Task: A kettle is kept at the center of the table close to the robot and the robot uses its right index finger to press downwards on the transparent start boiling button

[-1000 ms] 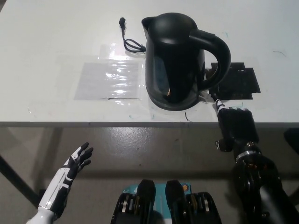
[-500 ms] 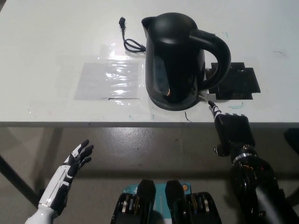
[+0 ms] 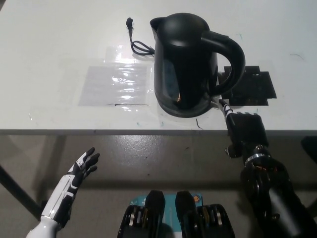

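At lower left, below the counter (image 3: 59,44) edge: white left hand (image 3: 81,168), idle, fingers spread, holding nothing, well apart from everything on the counter.

Left of centre on the counter: clear plastic sheet (image 3: 116,84), flat, glare across it. Just behind it, a black power cord (image 3: 137,43) with plug, curling toward the kettle.

Centre, near the front edge: black kettle (image 3: 185,62), upright, spout to the rear left, handle arching to the right.

Foot of the handle, kettle's lower right: start button (image 3: 217,101), pale and small, hard to make out against the base; likely the light sliver there.

Right: black right hand (image 3: 242,126), one finger extended, the rest folded in, gripping nothing. Its fingertip (image 3: 223,105) lies at the button, which sits up and to the left of the hand; contact cannot be confirmed. This hand is far nearer than the left.

Behind the hand: black flat patch (image 3: 255,87) on the counter, partly hidden by the handle.
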### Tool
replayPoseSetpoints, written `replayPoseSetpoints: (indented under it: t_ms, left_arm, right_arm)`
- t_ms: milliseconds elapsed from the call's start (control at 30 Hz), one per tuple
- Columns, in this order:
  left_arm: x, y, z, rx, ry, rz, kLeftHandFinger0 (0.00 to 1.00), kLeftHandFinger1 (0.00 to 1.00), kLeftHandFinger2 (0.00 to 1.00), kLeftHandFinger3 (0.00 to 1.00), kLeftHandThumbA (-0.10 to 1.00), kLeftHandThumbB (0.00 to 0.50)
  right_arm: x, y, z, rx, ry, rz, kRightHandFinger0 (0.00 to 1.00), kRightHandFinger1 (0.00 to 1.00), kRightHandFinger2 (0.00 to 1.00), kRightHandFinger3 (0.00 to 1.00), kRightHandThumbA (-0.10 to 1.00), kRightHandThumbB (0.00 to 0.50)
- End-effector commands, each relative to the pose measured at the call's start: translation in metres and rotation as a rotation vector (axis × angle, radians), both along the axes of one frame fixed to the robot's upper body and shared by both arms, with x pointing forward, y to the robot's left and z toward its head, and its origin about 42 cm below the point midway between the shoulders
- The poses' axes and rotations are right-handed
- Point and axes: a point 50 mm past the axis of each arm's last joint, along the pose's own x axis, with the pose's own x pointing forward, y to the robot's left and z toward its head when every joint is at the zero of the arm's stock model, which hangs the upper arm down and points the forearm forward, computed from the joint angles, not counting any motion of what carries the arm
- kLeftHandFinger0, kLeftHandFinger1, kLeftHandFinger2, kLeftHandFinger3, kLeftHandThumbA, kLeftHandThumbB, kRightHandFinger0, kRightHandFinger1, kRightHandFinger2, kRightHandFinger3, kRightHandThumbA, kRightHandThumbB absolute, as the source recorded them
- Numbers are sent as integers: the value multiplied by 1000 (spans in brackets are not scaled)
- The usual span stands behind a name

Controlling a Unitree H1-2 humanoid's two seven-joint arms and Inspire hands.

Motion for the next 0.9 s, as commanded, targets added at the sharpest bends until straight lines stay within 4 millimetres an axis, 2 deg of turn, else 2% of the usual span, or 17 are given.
replayPoseSetpoints:
  t_ms: [0,333,467,667,867]
  left_arm:
    - [2,2,17,18,-72,-31,1000,1000,1000,1000,1000,327]
    - [1,2,15,13,-72,-31,1000,1000,1000,1000,1000,318]
    - [1,1,15,3,-67,-31,1000,1000,1000,1000,1000,328]
    - [2,1,14,12,-69,-30,1000,1000,1000,1000,1000,335]
    - [1,1,15,9,-71,-34,1000,1000,1000,1000,1000,324]
  right_arm:
    - [13,6,20,30,-55,15,0,0,11,1000,1000,358]
    - [17,7,18,10,-35,13,0,0,6,1000,1000,368]
    - [19,9,16,5,-27,16,0,0,15,1000,1000,359]
    - [24,10,14,5,-22,15,0,0,0,1000,1000,370]
    - [27,12,19,8,-29,23,0,0,2,1000,1000,356]
